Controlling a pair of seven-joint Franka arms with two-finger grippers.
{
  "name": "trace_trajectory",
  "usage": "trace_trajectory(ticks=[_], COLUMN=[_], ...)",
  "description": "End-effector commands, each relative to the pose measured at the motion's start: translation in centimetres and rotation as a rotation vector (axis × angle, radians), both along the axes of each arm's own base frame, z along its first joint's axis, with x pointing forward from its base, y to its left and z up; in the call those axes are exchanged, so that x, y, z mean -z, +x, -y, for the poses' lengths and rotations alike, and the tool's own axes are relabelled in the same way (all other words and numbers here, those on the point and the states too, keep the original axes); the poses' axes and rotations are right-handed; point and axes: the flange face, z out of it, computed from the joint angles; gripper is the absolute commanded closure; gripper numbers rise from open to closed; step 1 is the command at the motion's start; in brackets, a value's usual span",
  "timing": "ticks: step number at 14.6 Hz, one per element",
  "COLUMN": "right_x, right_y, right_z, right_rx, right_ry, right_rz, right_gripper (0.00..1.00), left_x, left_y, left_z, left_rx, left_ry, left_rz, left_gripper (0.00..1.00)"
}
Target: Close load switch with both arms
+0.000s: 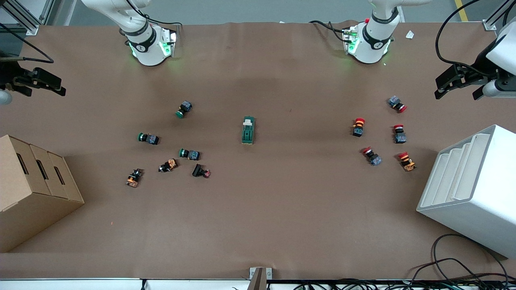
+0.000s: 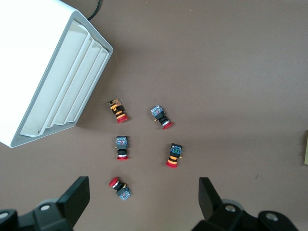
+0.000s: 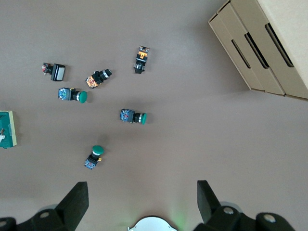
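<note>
The load switch [image 1: 248, 130], a dark-green block with a white lever piece, lies on the brown table [image 1: 258, 217] midway between the two arms' ends. Its edge also shows in the right wrist view [image 3: 6, 129]. My left gripper [image 1: 456, 93] is open and empty, up in the air at the left arm's end of the table, over a red-capped button [image 2: 120, 187]. My right gripper [image 1: 42, 92] is open and empty, up in the air at the right arm's end, over bare table near its own base [image 3: 151, 224]. Both are well apart from the switch.
Several red-capped buttons [image 1: 379, 137] lie toward the left arm's end, beside a white slotted rack [image 1: 475, 189]. Several green-capped and black buttons [image 1: 169, 145] lie toward the right arm's end, beside a cardboard box [image 1: 32, 189]. Cables hang by the table's near edge.
</note>
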Motion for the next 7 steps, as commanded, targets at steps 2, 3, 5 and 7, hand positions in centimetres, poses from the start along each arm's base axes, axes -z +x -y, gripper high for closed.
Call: trace_trajectory(ticks=[2,3,5,7], right_x=[-0.5,-0.6,-0.5,-0.7], right_y=[-0.7,-0.7,-0.7,-0.7], right_z=[-0.1,-0.2,-0.4,-0.4], right_rx=[0.000,-0.003,-0.006,-0.006], right_ry=[0.011,0.010,0.010,0.010], right_rz=[0.015,0.016,0.013,0.015], right_gripper=[0.00,0.00,0.00,0.00], left_x=[-0.6,-0.6,-0.6,0.4], left_y=[0.2,0.3,0.9,0.7], left_z=[0.3,0.7,2.3,6.8], left_rx=[0.011,0.019,0.041,0.085], left_ry=[-0.014,-0.011,0.010,0.011], left_rz=[0.001,0.002,0.007,-0.007], left_gripper=[0.00,0.00,0.00,0.00])
